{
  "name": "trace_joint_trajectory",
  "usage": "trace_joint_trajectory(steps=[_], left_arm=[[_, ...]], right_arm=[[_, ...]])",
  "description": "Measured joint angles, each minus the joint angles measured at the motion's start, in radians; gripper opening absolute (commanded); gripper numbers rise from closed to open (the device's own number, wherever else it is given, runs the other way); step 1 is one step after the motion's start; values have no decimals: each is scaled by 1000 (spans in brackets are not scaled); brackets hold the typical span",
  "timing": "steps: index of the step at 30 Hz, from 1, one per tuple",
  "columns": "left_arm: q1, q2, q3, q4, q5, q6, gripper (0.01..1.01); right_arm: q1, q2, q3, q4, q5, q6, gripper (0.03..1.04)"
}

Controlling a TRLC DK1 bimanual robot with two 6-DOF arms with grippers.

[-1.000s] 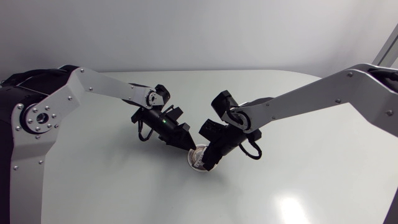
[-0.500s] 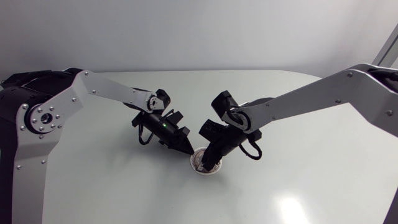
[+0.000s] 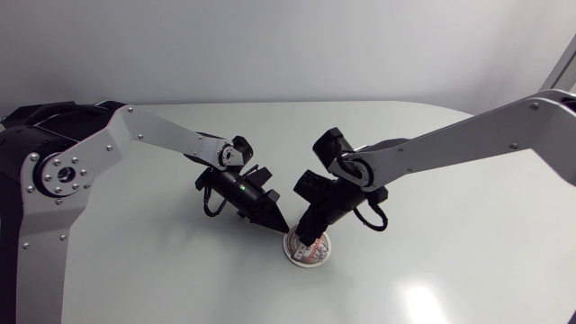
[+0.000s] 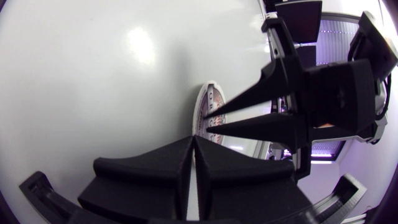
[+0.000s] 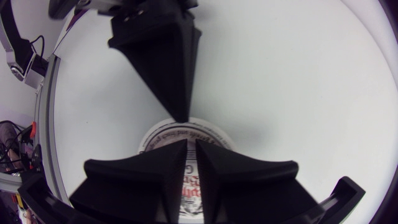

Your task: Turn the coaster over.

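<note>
The round white coaster (image 3: 311, 253) lies near the table's middle with its printed face showing. My left gripper (image 3: 282, 226) is shut, and its pointed tip touches the coaster's rim on the left; nothing shows between its fingers. In the left wrist view the coaster (image 4: 206, 109) sits just ahead of that gripper (image 4: 194, 139). My right gripper (image 3: 309, 238) hangs low over the coaster's face, fingers a narrow gap apart and holding nothing. In the right wrist view the coaster (image 5: 214, 134) shows under and through that gripper (image 5: 191, 144), with the left gripper (image 5: 181, 117) at its far rim.
The white table (image 3: 450, 225) stretches around the coaster on all sides. My two arms meet over its middle, and the right arm's black cable loop (image 3: 373, 219) hangs beside the wrist.
The coaster was propped up at the right gripper's tip; now it lies lower and further front-right, print showing. Only the left gripper followed it. The left one shut, the right one parted slightly.
</note>
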Motion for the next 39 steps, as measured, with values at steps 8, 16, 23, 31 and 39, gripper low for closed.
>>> trace_joint_trajectory(steps=[8,16,23,31,39], left_arm=[[9,-98,-21,-32,5,46,18],[53,-333,-53,-40,-177,127,18],[57,-558,-122,55,-553,286,18],[-108,-628,-430,491,-951,450,21],[-327,-608,-717,1006,-1212,665,23]], right_arm=[[-101,-196,0,-64,-10,-1,1008],[-146,-262,-34,-88,-13,-24,1008],[-157,-289,-133,-76,-2,-47,1008],[-132,-320,-202,-23,82,-69,1007],[-131,-367,-249,-23,100,-95,1008]])
